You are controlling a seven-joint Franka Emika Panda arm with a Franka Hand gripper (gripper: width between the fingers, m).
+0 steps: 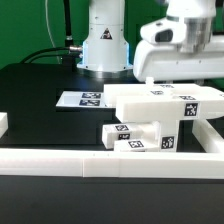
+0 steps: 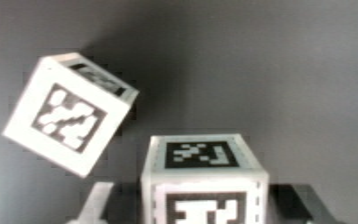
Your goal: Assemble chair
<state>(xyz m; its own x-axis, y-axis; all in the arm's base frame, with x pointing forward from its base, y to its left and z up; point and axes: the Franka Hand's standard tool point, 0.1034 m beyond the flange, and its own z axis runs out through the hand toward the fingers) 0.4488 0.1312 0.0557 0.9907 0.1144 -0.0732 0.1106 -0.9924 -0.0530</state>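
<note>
In the wrist view, a white square-ended chair post (image 2: 201,160) with black-and-white tags stands between my fingers (image 2: 98,203). My gripper (image 2: 202,208) is shut on its two sides. A second white tagged chair part (image 2: 69,112) lies tilted on the black table beyond it. In the exterior view the white hand of the gripper (image 1: 168,68) hangs behind a broad white chair slab (image 1: 165,102) at the exterior view's right. The slab's edge hides the fingertips there. Smaller tagged chair blocks (image 1: 135,137) lie in front of the slab.
The marker board (image 1: 84,98) lies flat on the black table toward the exterior view's left. The robot base (image 1: 104,45) stands behind it. A long low white border wall (image 1: 100,163) runs along the front, with an end piece (image 1: 3,124) at the left.
</note>
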